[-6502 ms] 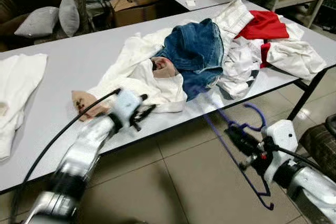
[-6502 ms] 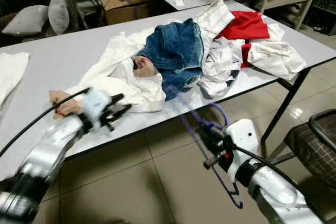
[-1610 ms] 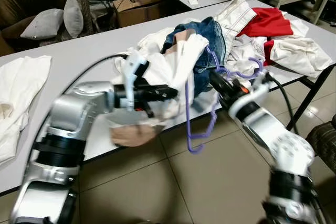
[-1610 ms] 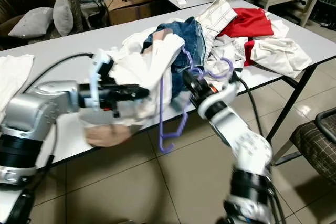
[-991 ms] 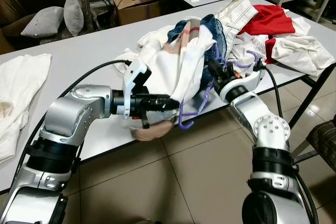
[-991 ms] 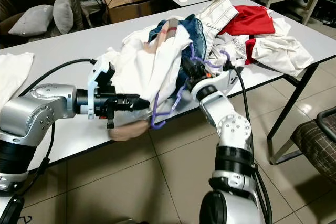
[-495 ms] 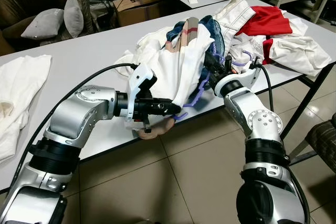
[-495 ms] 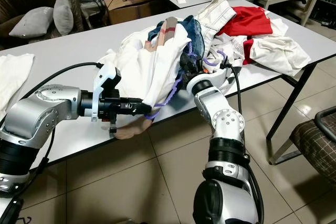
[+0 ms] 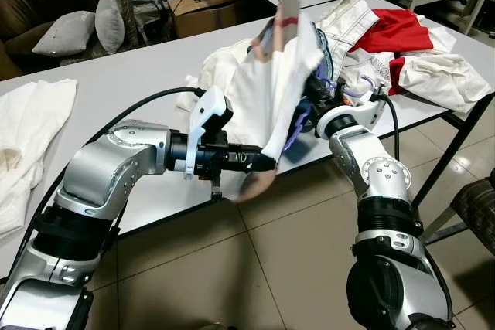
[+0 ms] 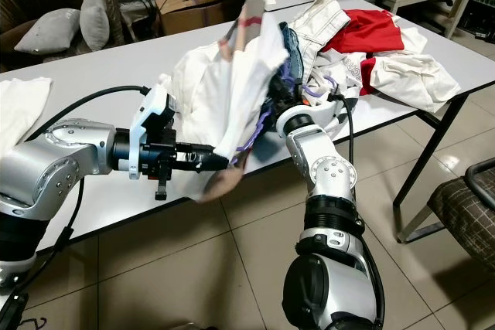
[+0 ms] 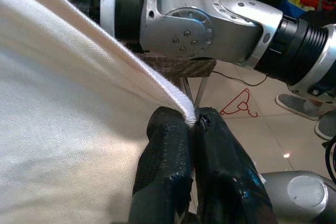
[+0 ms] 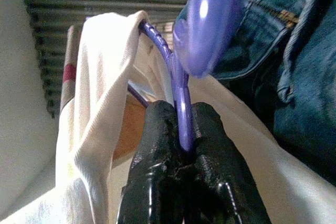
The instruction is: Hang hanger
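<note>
Surface (image 9: 116, 75): grey, carrying the clothes heap; its front edge lies just under both arms
Clothes heap (image 9: 402, 52): jeans (image 12: 262, 61), red and white garments piled right behind the work, easy to snag
White shirt (image 9: 271, 90): lifted off the surface and stretched upright between the two arms
Left pincer (image 11: 191, 124): clenched on the shirt's neck edge, low at the surface edge
Right pincer (image 12: 181, 124): clamped on the purple hanger (image 12: 176, 72) beneath the shirt
Hanger position: part inside the shirt; its lower bar shows at the open neck
Risk: the neck edge could slip from the left pincer if pulled tighter; the hanger arm may catch the jeans or miss the shoulder
</note>
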